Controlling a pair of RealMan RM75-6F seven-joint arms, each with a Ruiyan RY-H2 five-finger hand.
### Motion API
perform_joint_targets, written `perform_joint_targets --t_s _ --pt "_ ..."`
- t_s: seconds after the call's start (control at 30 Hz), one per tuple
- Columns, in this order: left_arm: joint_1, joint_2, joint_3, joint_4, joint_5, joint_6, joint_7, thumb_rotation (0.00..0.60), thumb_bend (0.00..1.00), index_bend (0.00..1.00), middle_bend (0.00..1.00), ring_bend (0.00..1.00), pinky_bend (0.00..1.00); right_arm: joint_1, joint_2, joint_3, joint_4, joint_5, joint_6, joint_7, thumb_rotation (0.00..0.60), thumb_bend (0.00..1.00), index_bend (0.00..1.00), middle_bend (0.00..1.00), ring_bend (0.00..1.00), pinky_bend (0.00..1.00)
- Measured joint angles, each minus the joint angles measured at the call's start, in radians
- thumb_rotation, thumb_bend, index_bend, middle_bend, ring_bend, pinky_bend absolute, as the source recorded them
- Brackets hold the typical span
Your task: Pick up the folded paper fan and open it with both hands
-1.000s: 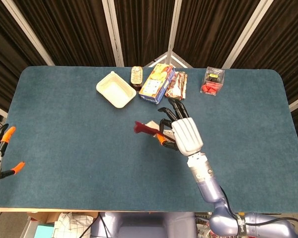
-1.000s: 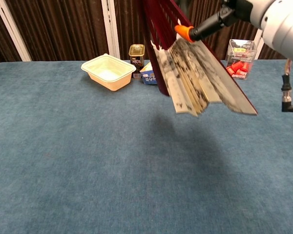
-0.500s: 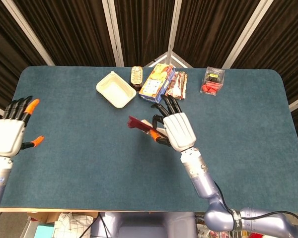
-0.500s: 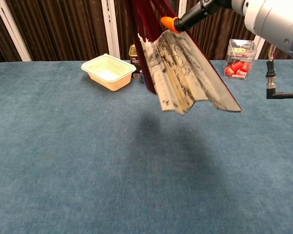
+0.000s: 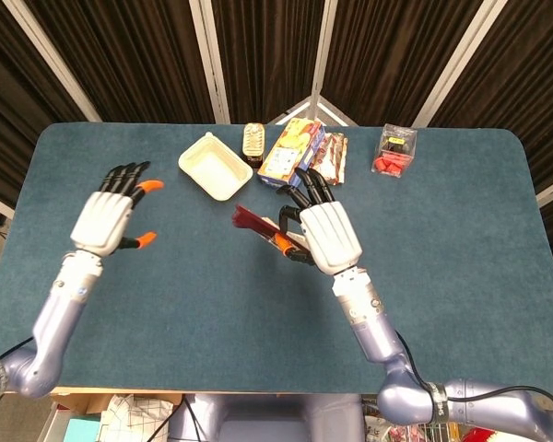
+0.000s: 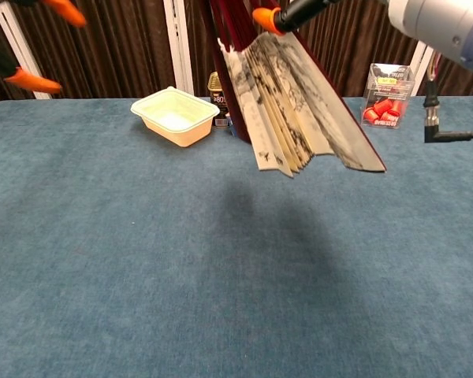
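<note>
Head view: left hand (image 5: 108,219) now well up into the left-centre of the frame, vs. barely showing at the lower-left edge 1 s ago. Fingers spread wide, nothing held, palm turned toward frame centre. Right hand (image 5: 324,235) at centre frame, gripping the paper fan (image 5: 254,225); dark red guard sticking out to the left of the fingers. Has drifted slightly up and left over the last second. Gap between hands much narrower but the two remain well apart. Cream tray (image 5: 215,166), small tin (image 5: 252,141), snack box (image 5: 292,153) and clear box of red bits (image 5: 395,151) along the upper part of the table (image 5: 120,304), unmoved.

Chest view: fan (image 6: 288,102) hanging top-centre, clear of the table, shadow beneath. Pleats partly loose, fanned a little at the lower end, far from spread. Held from above by right hand (image 6: 299,9); mostly cut off by the top edge, so exact grip hard to read, prob. a pinch mid-fan, by the paper's upper edge. Orange tips of left hand (image 6: 31,47) newly entering at upper left.

Meaning: pickup done, fan brought up and presented; approach of the second hand underway, opening proper not yet started. Next likely needs the free guard taken and pulled away.
</note>
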Motion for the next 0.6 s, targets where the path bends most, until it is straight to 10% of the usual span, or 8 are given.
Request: perform_joint_targets --t_s 0.6 --pt "-0.19 -0.113 -0.018 0.058 -0.086 -0.127 0.079 0.6 0.28 0.3 0.07 0.0 0.01 0.031 0.107 0.047 -0.103 0.202 -0.112 0.149 0.6 0.46 0.78 0.3 0.0 0.0"
